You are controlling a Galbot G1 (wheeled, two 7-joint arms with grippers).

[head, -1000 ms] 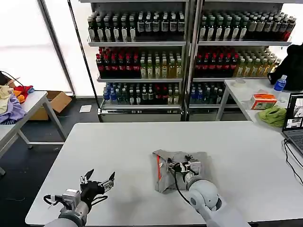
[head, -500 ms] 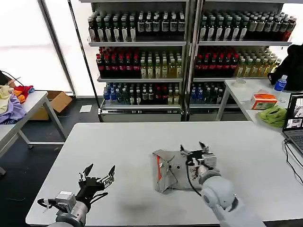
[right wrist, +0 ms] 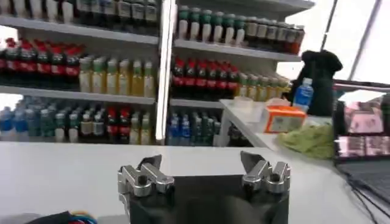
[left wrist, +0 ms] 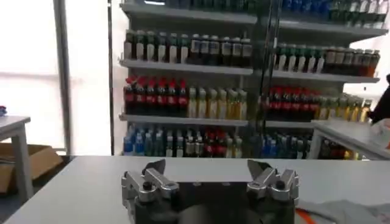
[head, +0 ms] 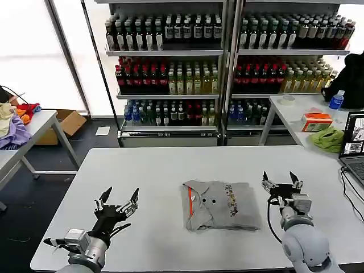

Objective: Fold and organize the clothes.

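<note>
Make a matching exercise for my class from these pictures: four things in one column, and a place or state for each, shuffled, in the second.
Column A
1. shirt
2. left gripper
3. right gripper
4. green cloth

Column B
a. open, above the table, to the robot's left of the shirt
b. on the side table beside the orange box
c. folded, lying in the middle of the table
d. open, to the robot's right of the shirt, not touching it

Pairs: 1-c, 2-a, 3-d, 4-b
</note>
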